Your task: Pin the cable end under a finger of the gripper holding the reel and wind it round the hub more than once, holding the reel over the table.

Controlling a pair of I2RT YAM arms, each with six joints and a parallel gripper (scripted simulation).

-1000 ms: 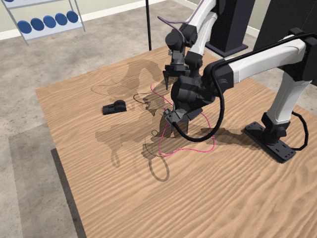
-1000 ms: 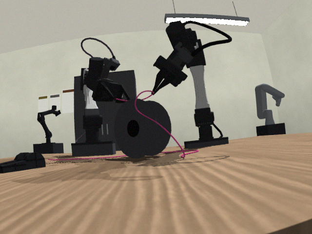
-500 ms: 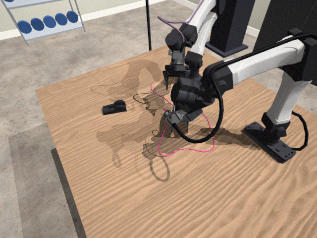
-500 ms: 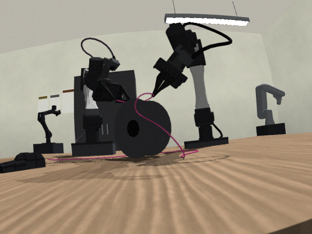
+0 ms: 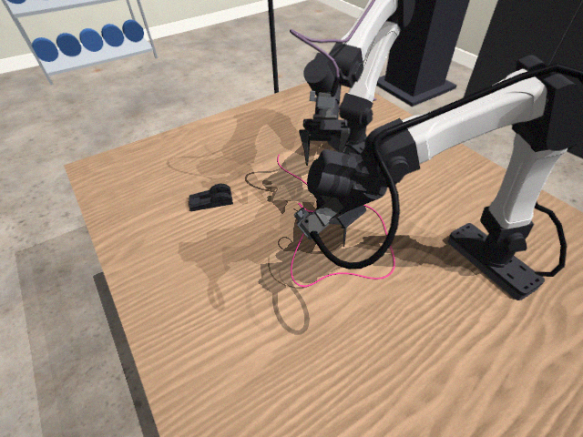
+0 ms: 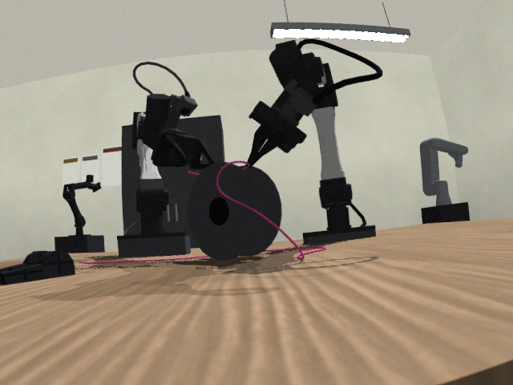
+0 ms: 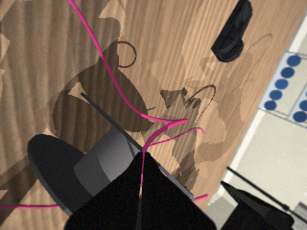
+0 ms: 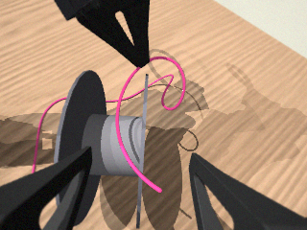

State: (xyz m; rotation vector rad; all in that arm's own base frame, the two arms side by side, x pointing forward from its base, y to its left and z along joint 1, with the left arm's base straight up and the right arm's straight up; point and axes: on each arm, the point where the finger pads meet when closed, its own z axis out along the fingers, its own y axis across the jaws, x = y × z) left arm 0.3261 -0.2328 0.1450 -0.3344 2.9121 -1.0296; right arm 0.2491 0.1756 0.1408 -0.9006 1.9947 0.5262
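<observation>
Left gripper [image 5: 348,215] [image 6: 248,164] [image 7: 143,152] [image 8: 142,66] pinched shut at the tips, the pink cable [image 5: 339,273] [image 7: 103,57] [image 8: 118,115] caught right there, just above the reel [image 6: 248,215] [image 7: 58,168] [image 8: 82,120]. And the reel itself? Upright on its rims on the wooden table [image 5: 357,352] [image 6: 256,323] [image 7: 29,86] [image 8: 249,158], between the two arms, mostly hidden from above. Over to the right gripper [image 5: 324,152] [image 6: 199,164] [image 7: 240,194] [image 8: 141,153]: fingers well apart, nothing between the pads, the cable's free end [image 8: 160,191] loose in the view between those fingers, past one flange. From the left tips, a pink curve down across the hub [image 7: 103,155] [image 8: 115,144] in the right wrist view, with no full turn to be seen round it; on the other side, a loop beyond the flange and a long slack run to the table. In the exterior view, cable slanting down across the outer flange face. Off to the side, a small black object [image 5: 210,198] [image 6: 39,266] [image 7: 231,35], well apart from the reel.
</observation>
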